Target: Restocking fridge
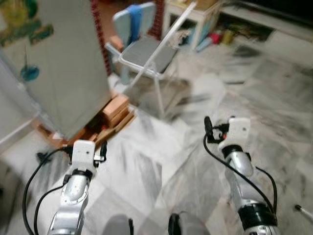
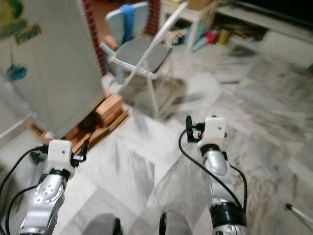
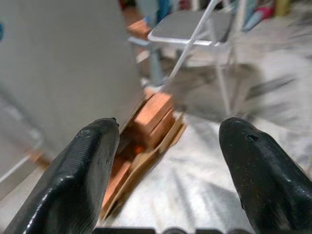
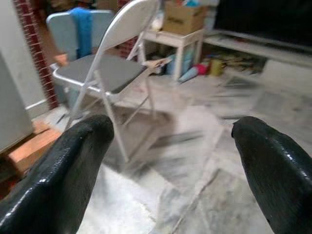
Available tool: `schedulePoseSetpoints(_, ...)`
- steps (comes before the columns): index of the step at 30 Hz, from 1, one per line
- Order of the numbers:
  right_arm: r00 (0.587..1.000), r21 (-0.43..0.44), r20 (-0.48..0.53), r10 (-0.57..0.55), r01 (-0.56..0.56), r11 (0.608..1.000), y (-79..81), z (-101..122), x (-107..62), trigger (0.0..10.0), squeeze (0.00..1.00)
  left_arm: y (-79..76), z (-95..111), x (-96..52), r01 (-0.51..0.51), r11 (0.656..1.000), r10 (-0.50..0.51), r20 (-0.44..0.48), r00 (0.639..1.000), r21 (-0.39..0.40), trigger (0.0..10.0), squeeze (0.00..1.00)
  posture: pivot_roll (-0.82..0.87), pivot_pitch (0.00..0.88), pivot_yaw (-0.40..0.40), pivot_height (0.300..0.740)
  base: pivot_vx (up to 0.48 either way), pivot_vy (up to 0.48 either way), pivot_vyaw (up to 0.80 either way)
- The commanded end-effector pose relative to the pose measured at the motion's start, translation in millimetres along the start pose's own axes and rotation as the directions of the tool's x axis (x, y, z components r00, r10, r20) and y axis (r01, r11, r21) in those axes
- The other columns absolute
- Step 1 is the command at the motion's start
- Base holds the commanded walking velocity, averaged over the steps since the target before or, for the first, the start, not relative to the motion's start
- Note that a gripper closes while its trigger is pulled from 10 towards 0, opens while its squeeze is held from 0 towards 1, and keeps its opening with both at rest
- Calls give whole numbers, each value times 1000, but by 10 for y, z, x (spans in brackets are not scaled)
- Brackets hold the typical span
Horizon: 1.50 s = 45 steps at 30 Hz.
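The tall grey fridge (image 1: 58,63) is being seen at far left, raised on orange bricks (image 3: 151,114). Left gripper (image 3: 165,170) and right gripper (image 4: 170,165) are being held wide apart, empty, above marble floor (image 1: 161,161), near a grey folding chair (image 1: 146,51).

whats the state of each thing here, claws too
left claw: open, empty, held above the floor
right claw: open, empty, held above the floor
fridge: door shut, standing on bricks
folding chair: unfolded, seat bare
blue cloth: draped over a chair back
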State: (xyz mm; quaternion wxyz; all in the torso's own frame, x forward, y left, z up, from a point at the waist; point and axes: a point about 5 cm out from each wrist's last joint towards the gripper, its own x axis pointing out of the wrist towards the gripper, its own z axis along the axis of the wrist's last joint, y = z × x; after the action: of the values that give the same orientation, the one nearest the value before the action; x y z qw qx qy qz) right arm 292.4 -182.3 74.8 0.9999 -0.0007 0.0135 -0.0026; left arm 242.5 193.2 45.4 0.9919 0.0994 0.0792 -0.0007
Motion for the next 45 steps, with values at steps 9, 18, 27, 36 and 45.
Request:
schedulePoseSetpoints(9, 999, 12, 29, 40, -40, 999, 117, 59, 32, 10000, 0, 120, -38, -51, -59, 998, 59, -3, 998, -17, 10000, 0, 126, 86, -34, 740, 0, 480, 0)
schedulePoseSetpoints(18, 995, -69, 99, 21, -15, 997, 30, 150, -55, 10000, 0, 180, -47, -118, -121, 991, 122, 20, 992, -60, 10000, 0, 115, 53, -50, 740, 0, 480, 0)
schedulePoseSetpoints(27, 996, -114, 73, 51, -42, 993, 49, 10, -164, 10000, 0, 178, -152, -121, -83, 995, 82, -26, 996, -63, 10000, 0, 108, 0, -36, 740, 0, 480, 0)
schedulePoseSetpoints(36, 992, -128, 90, 89, -77, 989, 172, 73, -78, 10000, 0, 130, -79, -58, -44, 997, 44, 14, 999, -58, 10000, 0, 114, 11, -21, 740, 266, 302, -156)
schedulePoseSetpoints(45, 988, -139, 103, 113, -98, 985, 214, 118, -28, 10000, 0, 38, -54, -75, -2, 998, 4, 37, 999, -60, 10000, 0, 112, 47, -21, 740, 421, 0, -322)
